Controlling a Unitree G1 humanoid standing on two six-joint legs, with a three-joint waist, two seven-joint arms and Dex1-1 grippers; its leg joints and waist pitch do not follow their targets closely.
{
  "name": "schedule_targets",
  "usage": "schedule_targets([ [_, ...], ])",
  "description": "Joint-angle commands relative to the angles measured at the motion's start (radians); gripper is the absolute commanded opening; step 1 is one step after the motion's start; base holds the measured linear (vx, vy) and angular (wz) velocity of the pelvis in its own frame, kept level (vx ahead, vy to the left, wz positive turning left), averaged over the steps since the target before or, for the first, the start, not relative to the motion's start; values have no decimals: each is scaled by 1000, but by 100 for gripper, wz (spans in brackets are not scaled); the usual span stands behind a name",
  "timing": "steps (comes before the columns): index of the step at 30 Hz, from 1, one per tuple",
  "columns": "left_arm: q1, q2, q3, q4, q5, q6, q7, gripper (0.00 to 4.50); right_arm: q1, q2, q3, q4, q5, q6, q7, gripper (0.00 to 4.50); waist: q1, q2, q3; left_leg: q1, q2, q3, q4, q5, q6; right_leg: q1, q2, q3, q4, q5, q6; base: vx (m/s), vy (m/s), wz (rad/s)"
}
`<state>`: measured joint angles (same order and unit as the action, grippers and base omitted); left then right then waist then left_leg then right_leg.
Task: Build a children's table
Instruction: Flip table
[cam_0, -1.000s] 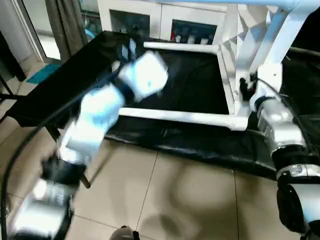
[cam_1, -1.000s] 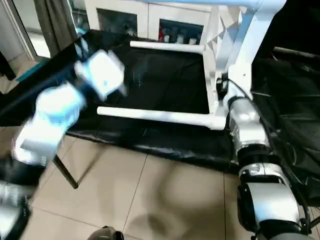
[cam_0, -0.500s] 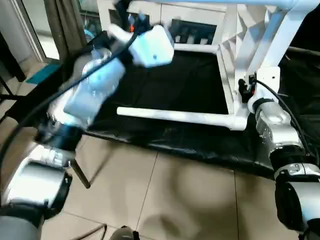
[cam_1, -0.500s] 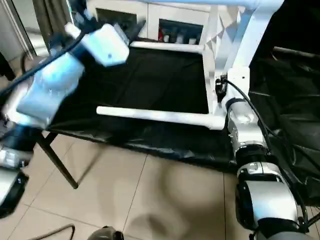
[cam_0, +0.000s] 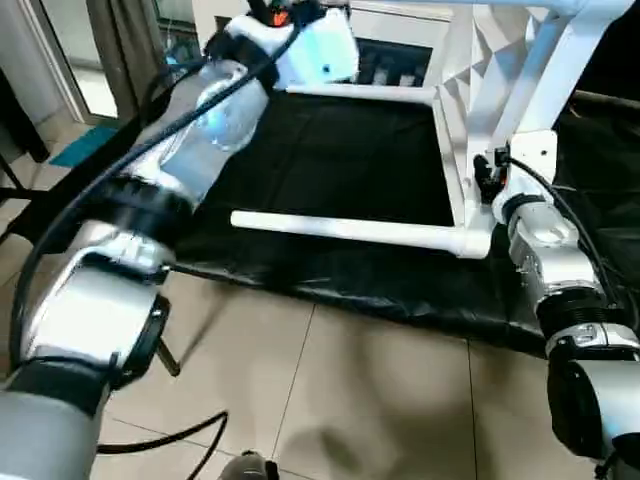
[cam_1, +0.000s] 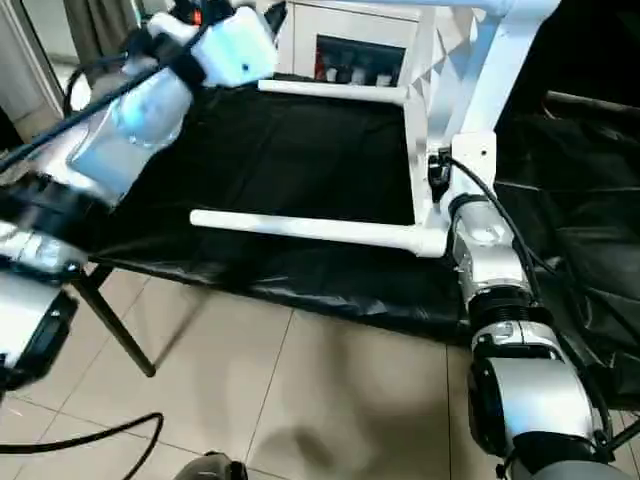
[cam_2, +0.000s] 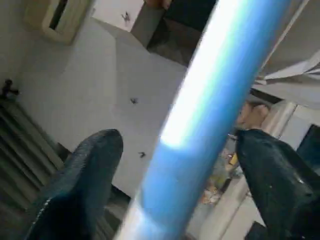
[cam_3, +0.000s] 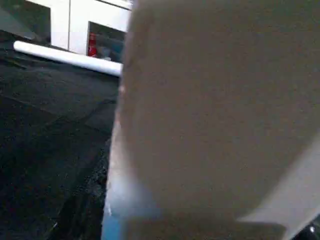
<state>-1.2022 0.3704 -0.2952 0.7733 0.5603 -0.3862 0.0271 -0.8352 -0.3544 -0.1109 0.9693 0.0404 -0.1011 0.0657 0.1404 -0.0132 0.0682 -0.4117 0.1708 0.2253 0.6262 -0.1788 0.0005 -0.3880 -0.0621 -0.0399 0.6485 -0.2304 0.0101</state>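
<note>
1. The left silver metal forearm (cam_0: 200, 140) is cylindrical, ending in a boxy white wrist housing (cam_0: 315, 55).
2. A thin black cable (cam_0: 120, 175) runs along it.
3. The right silver forearm (cam_0: 545, 255) has black ring joints and a white wrist plate (cam_0: 533, 152).
4. Rounded black fingers (cam_2: 92, 165).

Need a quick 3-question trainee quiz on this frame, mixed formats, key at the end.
1. True or false: the children's table stands upright on all four legs.
2. In the left wrist view, what sits between the left gripper's fingers? A) a white tube leg B) a cloth C) nothing
3. Fill in: the near leg lies horizontally over the ____.

Key:
1. False. It is tipped on its side, with the legs pointing sideways.
2. A. The fingers are apart, one on each side of the tube.
3. black-sheeted table
</note>
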Motion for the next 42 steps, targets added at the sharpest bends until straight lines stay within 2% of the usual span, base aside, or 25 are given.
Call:
schedule_targets([
  [1, -38, -6, 12, 32, -14, 2, 2, 384, -29, -16, 9, -14, -22, -29, 8, 209, 1, -5, -95, 42, 62, -45, -57, -44, 25, 37, -90, 39, -45, 175, -275, 0, 0, 0],
  [4, -52, -13, 16, 67, -19, 11, 7, 374, -32, -16, 11, -19, -25, -34, 9, 209, 2, -6, -99, 39, 62, -45, -53, -16, 37, 36, -90, 39, -39, 218, -280, 0, 0, 0],
  [6, -61, -17, 18, 91, -21, 22, 11, 342, -33, -14, 13, -22, -28, -37, 10, 209, 5, -7, -101, 32, 59, -43, -46, 16, 58, 34, -87, 39, -32, 267, -285, 0, 0, 0],
  [7, -65, -18, 18, 100, -20, 22, 16, 331, -33, -13, 15, -23, -29, -39, 11, 209, 5, -7, -100, 32, 60, -43, -46, 11, 61, 33, -88, 39, -33, 263, -287, 0, 0, 0],
  [10, -78, -19, 16, 124, -16, 20, 25, 334, -33, -11, 20, -26, -34, -45, 15, 209, 5, -7, -96, 32, 62, -43, -47, -33, 59, 30, -90, 38, -40, 204, -286, 0, 0, 0],
  [11, -91, -20, 14, 151, -12, 19, 34, 312, -33, -9, 25, -28, -38, -50, 17, 209, 5, -7, -96, 32, 62, -44, -48, -38, 57, 31, -90, 39, -40, 194, -285, 0, 0, 0],
  [12, -106, -20, 10, 176, -5, 24, 47, 312, -32, -8, 29, -29, -41, -54, 19, 209, 4, -8, -94, 32, 61, -44, -49, -48, 51, 30, -89, 39, -42, 173, -281, 0, 0, 0],
  [13, -113, -20, 10, 187, -6, 24, 51, 288, -32, -8, 30, -29, -41, -56, 20, 209, 4, -8, -95, 33, 61, -44, -49, -49, 49, 30, -90, 39, -42, 170, -280, 0, 0, 0],
  [15, -125, -21, 10, 201, -7, 26, 55, 294, -32, -8, 32, -30, -43, -60, 24, 209, 5, -7, -95, 32, 63, -45, -49, -43, 50, 31, -91, 39, -41, 180, -281, 0, 0, 0],
  [19, -137, -29, 20, 209, -28, 20, 41, 255, -31, -16, 33, -37, -46, -60, 29, 209, 5, -7, -95, 31, 62, -45, -48, -43, 55, 30, -91, 39, -41, 188, -285, 0, 0, 0],
  [22, -116, -79, 98, 194, -161, 22, -45, 246, -49, -51, 37, -40, -61, -54, 34, 209, 8, -9, -94, 32, 61, -44, -47, -44, 55, 31, -93, 39, -42, 179, -294, 0, 0, 0],
  [25, -112, -93, 116, 198, -193, 24, -60, 242, -56, -62, 39, -40, -67, -52, 36, 209, 10, -11, -93, 32, 60, -42, -46, -48, 60, 30, -91, 39, -43, 178, -298, 0, 0, 0],
  [26, -101, -107, 134, 195, -223, 29, -72, 242, -71, -80, 40, -34, -72, -47, 46, 209, 9, -16, -92, 30, 58, -41, -47, -54, 71, 32, -92, 39, -45, 158, -295, 0, 0, 0],
  [27, -93, -119, 148, 195, -247, 35, -82, 242, -86, -96, 42, -28, -78, -42, 55, 209, 9, -11, -93, 31, 58, -41, -45, -54, 72, 31, -93, 39, -45, 151, -295, 0, 0, 0],
  [28, -79, -137, 179, 195, -290, 51, -95, 242, -110, -127, 53, -22, -96, -34, 72, 209, 9, -16, -90, 29, 53, -37, -43, -59, 82, 30, -88, 37, -48, 134, -304, 0, 0, 0],
  [30, -64, -157, 236, 194, -356, 85, -98, 242, -158, -191, 87, -11, -137, -15, 125, 209, 10, -17, -90, 27, 49, -35, -40, -66, 102, 32, -90, 35, -52, 102, -305, 0, 0, 0],
  [31, -64, -157, 236, 194, -356, 85, -98, 242, -158, -191, 87, -11, -137, -15, 125, 209, 12, -15, -90, 27, 49, -35, -39, -64, 109, 32, -91, 34, -51, 91, -303, 0, 0, 0],
  [32, -66, -166, 277, 201, -387, 106, -96, 242, -198, -239, 118, -1, -169, -4, 180, 209, 11, -16, -89, 22, 49, -35, -39, -59, 124, 30, -91, 33, -53, 65, -294, 0, 0, 0],
  [33, -67, -170, 291, 204, -398, 114, -95, 242, -212, -256, 131, 2, -182, -2, 199, 209, 10, -11, -88, 22, 49, -37, -39, -69, 126, 29, -93, 31, -56, 22, -289, 0, 0, 0],
  [36, -70, -182, 331, 214, -437, 134, -98, 242, -269, -305, 164, 21, -224, 0, 228, 207, 10, -8, -84, 22, 50, -40, -40, -104, 123, 24, -94, 30, -64, -49, -274, 0, 0, 0],
  [38, -70, -201, 366, 233, -473, 157, -104, 242, -334, -346, 197, 49, -267, 4, 252, 207, 5, -8, -84, 25, 53, -41, -41, -118, 115, 21, -93, 29, -65, -70, -274, 0, 0, 0],
  [39, -69, -203, 371, 235, -478, 159, -105, 242, -340, -350, 201, 52, -272, 4, 254, 206, 5, -8, -83, 28, 54, -40, -40, -131, 111, 16, -91, 29, -68, -75, -275, 0, 0, 0],
  [41, -57, -220, 390, 249, -501, 177, -113, 242, -385, -374, 234, 73, -310, 12, 280, 206, -1, -9, -79, 24, 55, -43, -44, -157, 105, 16, -93, 27, -71, -98, -273, 0, 0, 0],
  [42, -50, -227, 395, 254, -506, 184, -115, 242, -403, -384, 248, 83, -326, 15, 292, 206, 1, -10, -80, 27, 57, -42, -44, -166, 102, 13, -94, 28, -73, -105, -267, 0, 0, 0],
])
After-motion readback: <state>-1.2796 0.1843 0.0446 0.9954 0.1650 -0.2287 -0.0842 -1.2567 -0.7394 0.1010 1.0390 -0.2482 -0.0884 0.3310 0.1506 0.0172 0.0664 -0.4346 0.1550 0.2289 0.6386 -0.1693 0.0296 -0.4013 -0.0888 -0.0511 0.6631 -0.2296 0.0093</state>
